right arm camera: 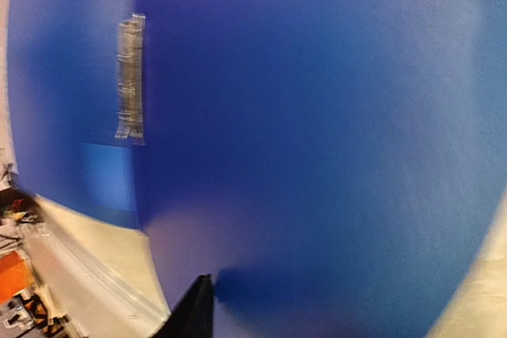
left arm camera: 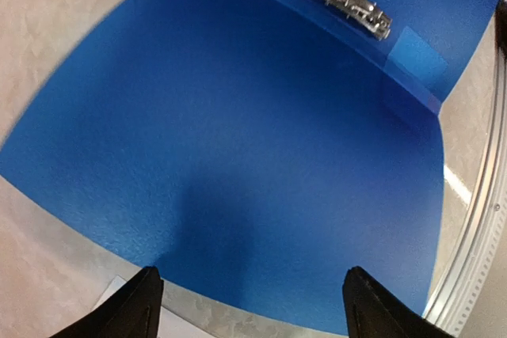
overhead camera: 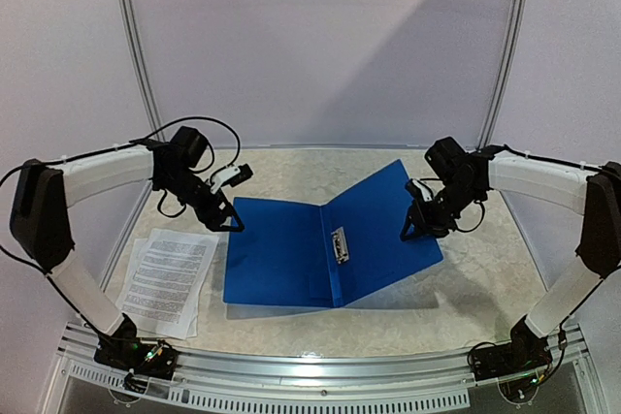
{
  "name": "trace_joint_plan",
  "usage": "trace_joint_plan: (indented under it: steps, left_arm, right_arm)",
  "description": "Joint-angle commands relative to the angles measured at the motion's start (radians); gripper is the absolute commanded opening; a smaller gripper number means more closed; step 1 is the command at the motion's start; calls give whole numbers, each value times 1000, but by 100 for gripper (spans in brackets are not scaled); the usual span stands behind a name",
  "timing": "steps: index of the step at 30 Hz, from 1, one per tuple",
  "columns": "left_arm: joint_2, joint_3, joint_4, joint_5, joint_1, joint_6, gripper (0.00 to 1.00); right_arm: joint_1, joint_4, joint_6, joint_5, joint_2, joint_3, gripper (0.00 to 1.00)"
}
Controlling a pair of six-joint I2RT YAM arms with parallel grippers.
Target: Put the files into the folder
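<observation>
Pale marbled tabletop [overhead camera: 466, 288] with the blue folder [overhead camera: 281, 249] open in the middle: left half flat, right cover tilted up. The files [overhead camera: 170, 273] sit just left of it. The left pincer [overhead camera: 233, 222] is spread wide over the folder's left edge. The right pincer [overhead camera: 417, 220] is at the raised cover, but I can't tell if it's pinching.

The folder [overhead camera: 281, 249] is matt blue plastic with a fine grain on its inside faces. The clip [left arm camera: 346, 1] at its spine is bright, shiny metal. The sheets [overhead camera: 170, 273] on the left are matt white paper with black print. The counter [overhead camera: 466, 288] is pale, marbled, smooth and faintly glossy. My left hand [left arm camera: 252, 279] has fingers [left arm camera: 127, 310] of matt black plastic.
</observation>
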State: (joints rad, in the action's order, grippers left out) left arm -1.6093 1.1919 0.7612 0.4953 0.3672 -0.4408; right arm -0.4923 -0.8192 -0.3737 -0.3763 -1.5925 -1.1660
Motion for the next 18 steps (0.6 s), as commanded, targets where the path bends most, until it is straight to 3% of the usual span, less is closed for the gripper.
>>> trace_joint_plan:
  steps: [1,4,9,12,18]
  left_arm:
    - [-44,-18,-34,-1,1,17,85]
    - [-54,-22,-55,-3,1,25,86]
    - [-54,-32,-67,0,-5,55,88]
    - [-46,-19,-48,3,-27,81,99]
    - [-38,2,-41,40,-79,175,99]
  right_arm:
    - [26,32,-37,159,-11,83,48]
    - [26,26,-57,265,-46,77,57]
    - [26,-26,-76,456,-55,19,61]
    - [24,-19,-83,487,-48,1,62]
    - [-17,-29,-88,542,-109,-33,63]
